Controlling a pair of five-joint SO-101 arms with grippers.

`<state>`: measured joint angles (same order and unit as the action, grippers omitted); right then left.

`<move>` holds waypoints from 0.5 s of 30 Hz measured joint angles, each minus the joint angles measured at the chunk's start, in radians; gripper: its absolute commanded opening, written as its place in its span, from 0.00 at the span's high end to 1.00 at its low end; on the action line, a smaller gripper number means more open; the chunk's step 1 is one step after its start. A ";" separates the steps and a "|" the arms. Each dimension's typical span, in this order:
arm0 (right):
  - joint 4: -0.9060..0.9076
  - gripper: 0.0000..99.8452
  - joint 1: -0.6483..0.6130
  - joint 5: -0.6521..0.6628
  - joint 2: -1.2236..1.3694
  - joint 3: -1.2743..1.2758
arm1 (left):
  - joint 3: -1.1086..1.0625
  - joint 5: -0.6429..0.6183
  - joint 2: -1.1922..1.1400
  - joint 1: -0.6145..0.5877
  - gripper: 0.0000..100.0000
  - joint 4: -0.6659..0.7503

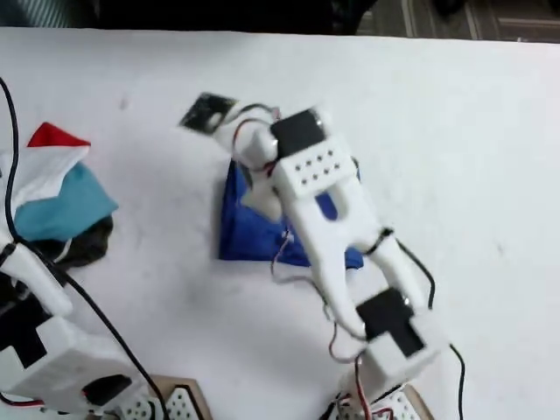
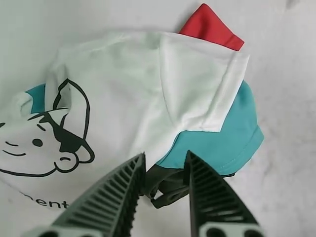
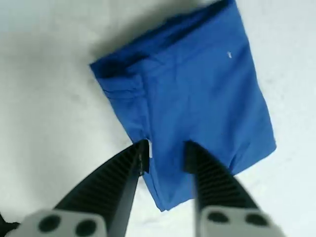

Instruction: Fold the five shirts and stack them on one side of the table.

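The right arm's jaws were seen part open just above one short edge of the folded blue shirt (image 3: 197,98), one tip at that edge and the other over the cloth. Nothing was held. The blue shirt was laid flat near the middle of the bench (image 1: 455,131). Its long axis was judged to run at a slant to these jaws, and the right arm was plainly the nearer one.

Well apart from the blue shirt, on the left arm's side, a pile was found: a white shirt (image 2: 123,89) on top, with a teal shirt (image 2: 222,143), a red shirt (image 2: 210,24) and a dark shirt (image 2: 165,190) beneath. The left arm's jaws were slightly parted over the pile's edge, and nothing was held.
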<state>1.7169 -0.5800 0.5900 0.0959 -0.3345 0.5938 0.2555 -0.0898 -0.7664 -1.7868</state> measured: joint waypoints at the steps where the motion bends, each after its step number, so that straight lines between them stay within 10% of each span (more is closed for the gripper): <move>1: 0.000 0.80 -0.018 -0.008 -0.017 0.000 | 0.000 0.000 0.000 0.000 0.85 0.000; 6: -0.005 0.99 -0.009 0.005 0.005 0.043 | 0.000 0.000 0.000 0.000 0.85 0.000; 15: -0.052 0.98 0.092 0.021 0.322 -0.031 | 0.000 0.000 0.000 0.000 0.85 0.000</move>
<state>1.6648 -0.4879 0.6114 0.4181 -0.3652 0.5938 0.2555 -0.0898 -0.7664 -1.7868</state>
